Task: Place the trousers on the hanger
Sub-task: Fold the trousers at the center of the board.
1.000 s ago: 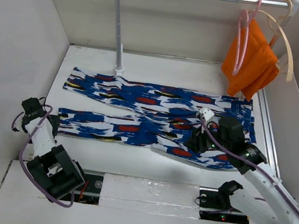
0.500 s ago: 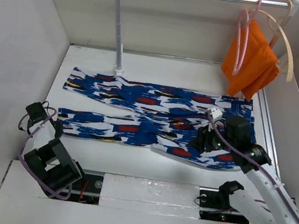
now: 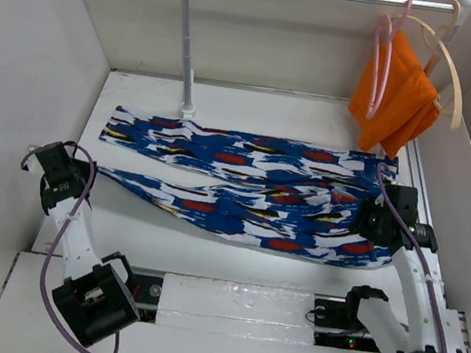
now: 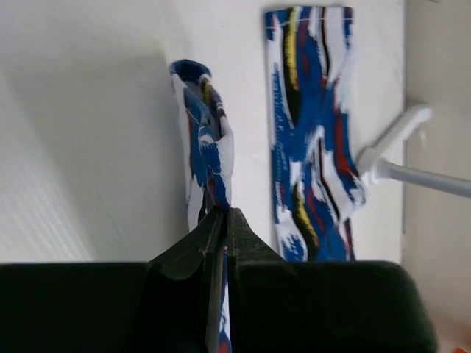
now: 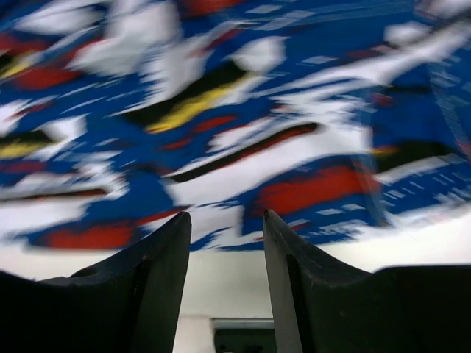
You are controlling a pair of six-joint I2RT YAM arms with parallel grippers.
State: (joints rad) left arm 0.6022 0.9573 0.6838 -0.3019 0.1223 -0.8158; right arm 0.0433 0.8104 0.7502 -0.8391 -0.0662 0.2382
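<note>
The blue patterned trousers [image 3: 253,179] lie spread across the white table, legs pointing left. My left gripper [image 3: 85,175] is shut on the cuff of the near leg, and the cloth [image 4: 207,140] runs up out of its pinched fingertips [image 4: 223,215]. The far leg [image 4: 313,147] lies flat beside it. My right gripper [image 3: 366,223] hovers open over the waist end; patterned cloth [image 5: 221,110] lies just beyond its fingers [image 5: 173,243], and nothing is between them. The pink hanger [image 3: 378,65] hangs on the rail at the back right.
A cream hanger [image 3: 450,71] carrying an orange cloth [image 3: 397,98] hangs beside the pink one. The rail's post [image 3: 188,47] stands at the back, close to the far leg. White walls close in both sides of the table [image 3: 262,110].
My left gripper has shut on the near leg's cuff and lifted it off the table. My right gripper has slid right, off the trousers' middle to the waist end.
</note>
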